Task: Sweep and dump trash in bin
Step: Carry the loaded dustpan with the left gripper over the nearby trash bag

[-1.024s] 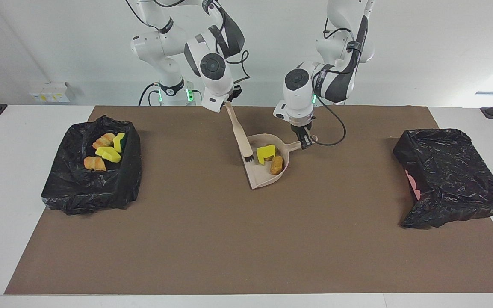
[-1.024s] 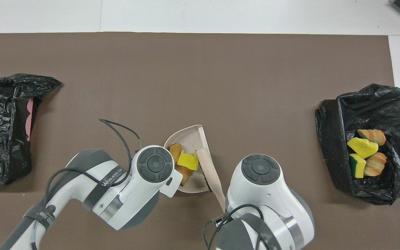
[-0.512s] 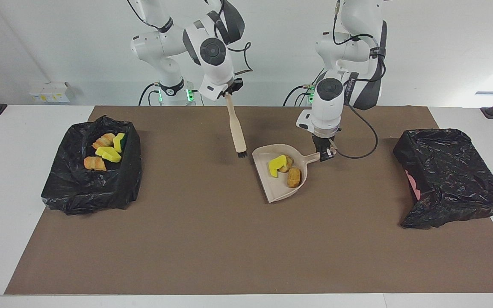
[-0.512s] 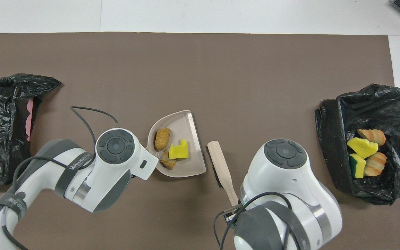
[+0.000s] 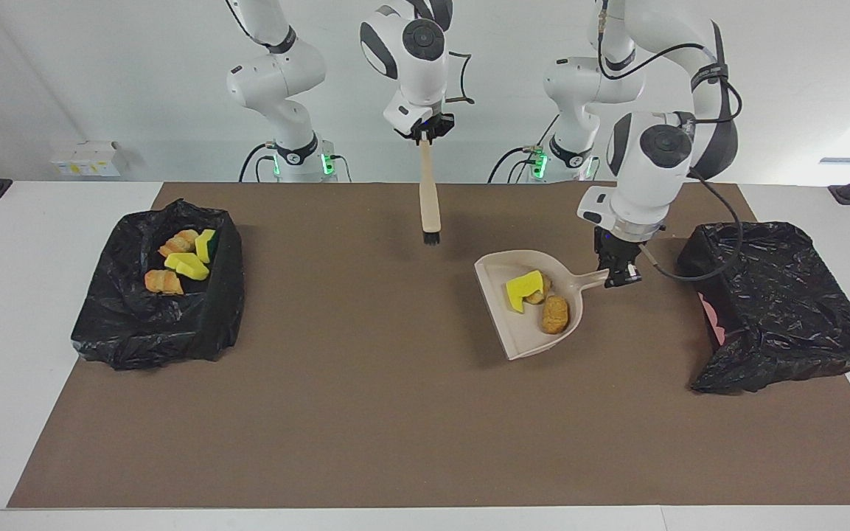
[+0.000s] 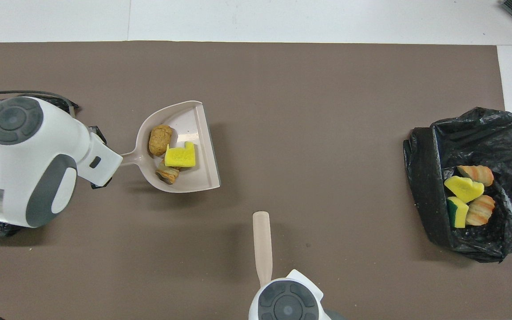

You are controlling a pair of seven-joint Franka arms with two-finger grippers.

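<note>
A beige dustpan (image 5: 535,324) (image 6: 193,129) hangs above the brown mat, beside the bin at the left arm's end. My left gripper (image 5: 620,271) is shut on its handle (image 6: 128,158). In the pan lie three pieces of trash: a yellow sponge chunk (image 5: 524,286) (image 6: 180,156), a tan bread roll (image 5: 555,315) (image 6: 160,139) and a striped croissant (image 6: 167,172) partly under the sponge. My right gripper (image 5: 425,135) is shut on a beige brush (image 5: 430,199) (image 6: 262,244). The brush hangs bristles down over the mat's middle, near the robots.
A black-bagged bin (image 5: 174,332) (image 6: 420,186) at the right arm's end holds several trash pieces (image 5: 181,262) (image 6: 469,191). The black-bagged bin (image 5: 786,295) at the left arm's end shows no trash, and in the overhead view the left arm mostly covers it.
The left gripper has lifted the loaded dustpan and carried it toward the bin at the left arm's end. The right gripper has raised the brush away from the pan.
</note>
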